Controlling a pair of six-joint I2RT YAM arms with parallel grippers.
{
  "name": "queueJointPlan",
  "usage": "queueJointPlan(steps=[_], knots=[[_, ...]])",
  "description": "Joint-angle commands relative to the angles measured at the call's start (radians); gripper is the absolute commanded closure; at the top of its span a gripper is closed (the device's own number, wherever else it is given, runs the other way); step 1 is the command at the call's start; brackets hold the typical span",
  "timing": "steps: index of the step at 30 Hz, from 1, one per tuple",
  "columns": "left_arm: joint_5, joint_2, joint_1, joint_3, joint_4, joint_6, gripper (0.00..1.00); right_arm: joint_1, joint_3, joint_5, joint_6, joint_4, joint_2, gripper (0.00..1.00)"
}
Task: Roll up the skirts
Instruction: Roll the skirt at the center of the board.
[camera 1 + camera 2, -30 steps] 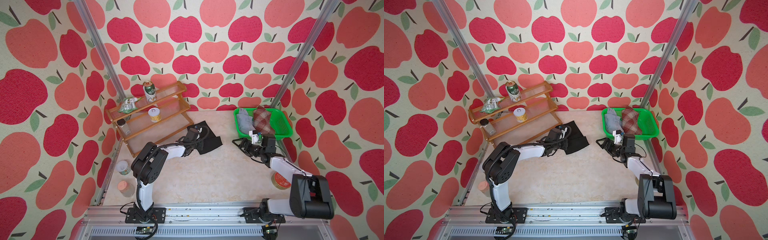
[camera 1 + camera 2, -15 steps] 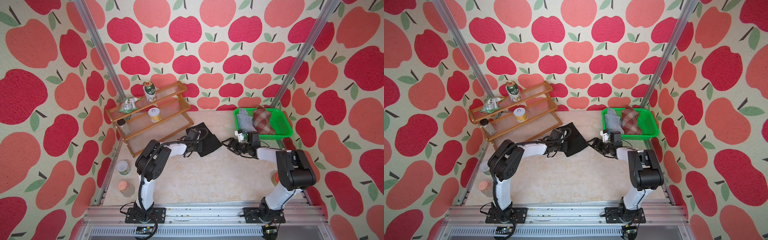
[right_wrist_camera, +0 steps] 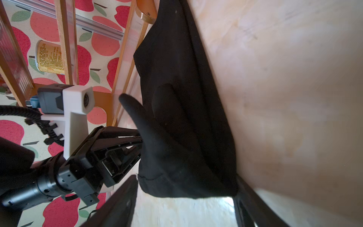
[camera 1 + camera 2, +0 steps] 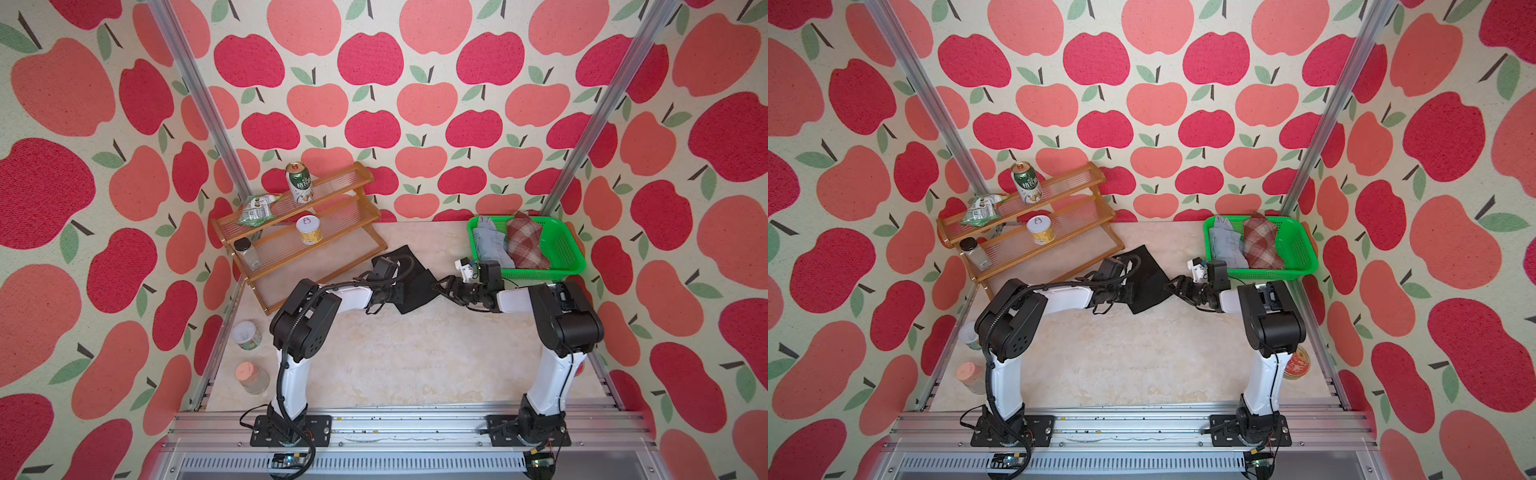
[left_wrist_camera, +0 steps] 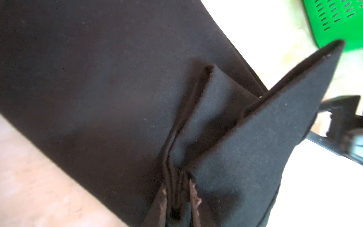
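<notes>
The right arm has swung in from beside the basket until its gripper (image 4: 441,286) sits at the near corner of the black skirt (image 4: 417,279), and the left arm has stayed nearly in place at the cloth.

In the right wrist view the right gripper's two jaws stand apart, one on each side of the skirt's bunched corner (image 3: 186,176), not yet pressed on it. The left gripper (image 3: 137,141) is clamped on a pinched-up fold of the same skirt, just across from the right one; the left wrist view shows the layered hem (image 5: 172,188) gathered between its jaws and a flap standing up beside them.

To do this step well, I judge the right jaws should come together over all the layers at the corner, not only the top one, at the same edge and height as the left grip, so both ends turn evenly and the roll starts straight. Lifting too high would drag the flat part of the skirt out of shape.

Out beyond the right gripper, behind its wrist, the green basket (image 4: 569,253) holds the denim skirt (image 4: 490,245) and the plaid skirt (image 4: 525,245) side by side, both apparently bundled. Beyond the left gripper, the skirt's far corner lies against the foot of the wooden rack (image 4: 365,245): that is the closest obstacle if the cloth is rolled or pushed away. The rack carries a green can (image 4: 299,183), a yellow tin (image 4: 309,230), a packet (image 4: 257,208) and a small jar (image 4: 247,253). Two jars (image 4: 247,334) stand well off behind the left arm.
</notes>
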Motion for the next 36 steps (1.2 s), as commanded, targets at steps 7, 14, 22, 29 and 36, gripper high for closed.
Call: queueJointPlan(steps=[7,14,22,29,36], knots=[[0.046,0.015,0.026,0.026,-0.107,0.005,0.78,0.006,0.045,-0.003,0.114,0.165,0.132,0.47],[0.073,0.002,0.043,0.037,-0.137,0.05,0.6,0.007,0.059,-0.027,0.221,0.314,0.167,0.91],[-0.026,-0.209,0.034,-0.042,-0.049,0.208,0.34,0.0,0.053,-0.052,0.238,0.272,0.098,1.0],[-0.285,-0.423,-0.263,-0.22,0.142,0.858,0.09,-0.005,0.043,-0.061,0.182,0.113,-0.011,1.0],[-0.455,-0.346,-0.463,-0.281,0.241,1.063,0.0,-0.01,0.052,-0.035,0.103,-0.072,-0.093,1.0]])
